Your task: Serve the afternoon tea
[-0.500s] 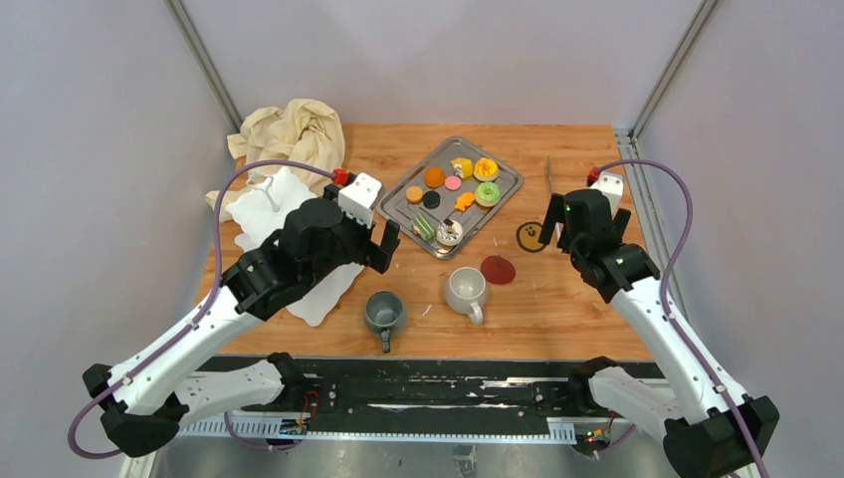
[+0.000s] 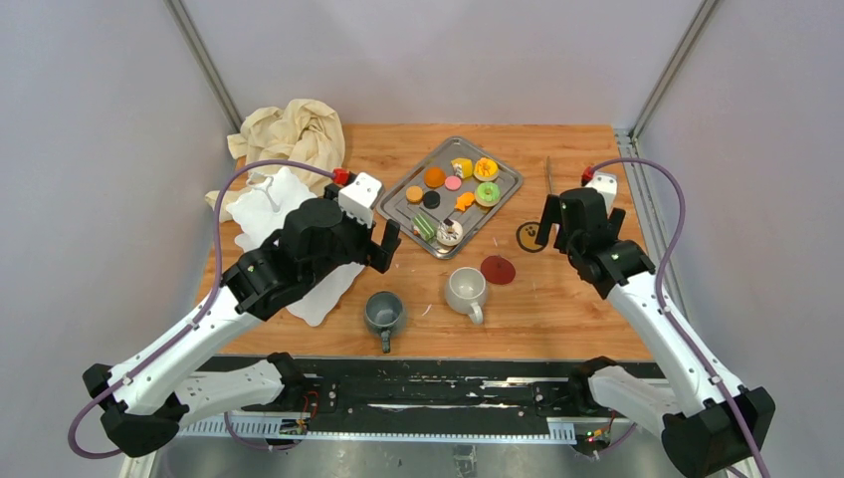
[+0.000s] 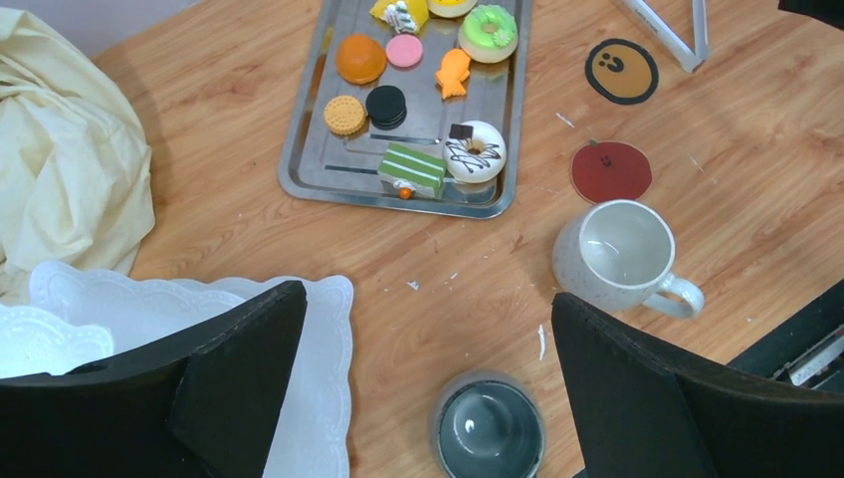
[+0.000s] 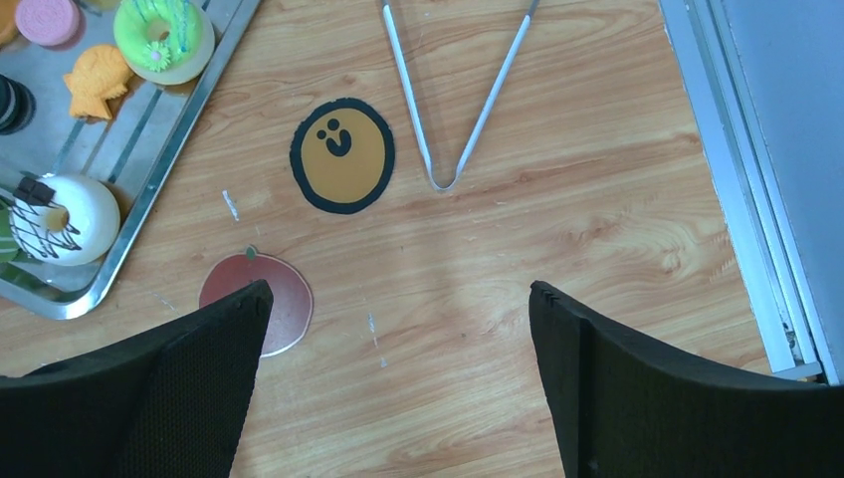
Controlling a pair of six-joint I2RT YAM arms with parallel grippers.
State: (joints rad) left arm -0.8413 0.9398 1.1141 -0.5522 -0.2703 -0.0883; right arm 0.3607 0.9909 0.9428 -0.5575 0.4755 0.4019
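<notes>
- We see the left end effector (image 3: 425, 296) and the right end effector (image 4: 400, 289) spread wide, empty.
- The pastries (image 3: 360, 60) sit on the tray (image 3: 318, 164) between them; the tongs (image 4: 444, 183) lie nearer the right one, hinge toward it.

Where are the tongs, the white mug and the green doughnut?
tongs (image 4: 444, 185): right wrist view, on the bend of the V.
white mug (image 3: 619, 247): left wrist view, inside its bowl.
green doughnut (image 3: 507, 26): left wrist view, on the green icing.

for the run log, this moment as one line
left gripper open, near grey mug | right gripper open, near tongs | pastries on steel tray | nothing held
</notes>
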